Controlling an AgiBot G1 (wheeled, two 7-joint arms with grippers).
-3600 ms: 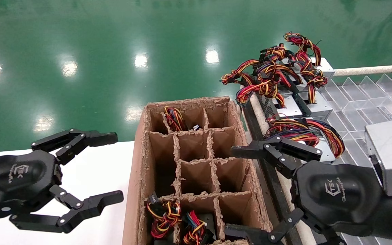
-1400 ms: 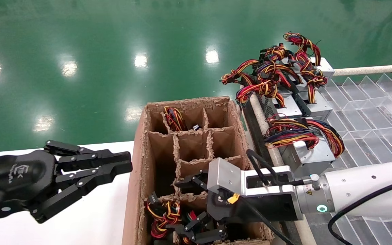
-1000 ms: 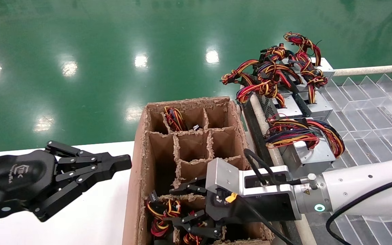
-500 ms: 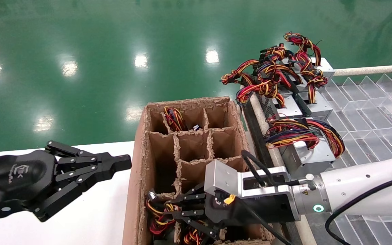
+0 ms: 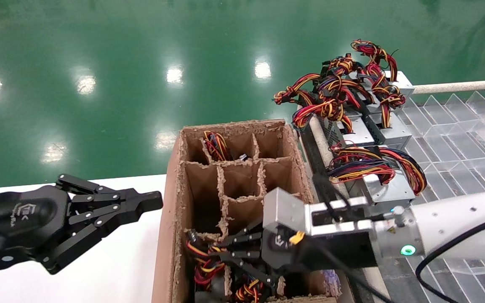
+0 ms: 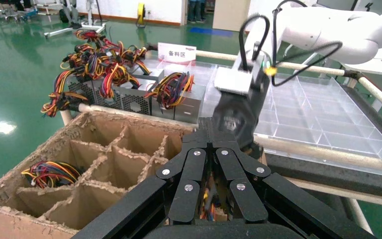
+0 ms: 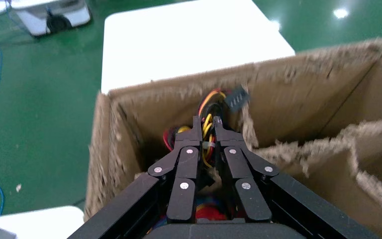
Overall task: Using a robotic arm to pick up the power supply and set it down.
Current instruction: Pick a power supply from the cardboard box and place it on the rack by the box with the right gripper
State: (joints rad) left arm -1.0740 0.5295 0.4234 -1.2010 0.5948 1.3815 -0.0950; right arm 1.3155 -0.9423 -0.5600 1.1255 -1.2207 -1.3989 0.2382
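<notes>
Fingers of the right gripper pinch the power supply's wires.
Lift straight, clear of the cardboard dividers; left gripper closed, idle.

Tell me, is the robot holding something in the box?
Yes: the right end effector is shut on the power supply's wire bundle; the left end effector holds nothing.

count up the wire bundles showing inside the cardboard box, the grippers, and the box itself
wire bundles in the cardboard box: 3 (far-row bundle, power supply bundle, near-middle bundle)
grippers: 2 (left gripper, shut; right gripper, shut on the power supply bundle)
cardboard box: 1
total: 6
</notes>
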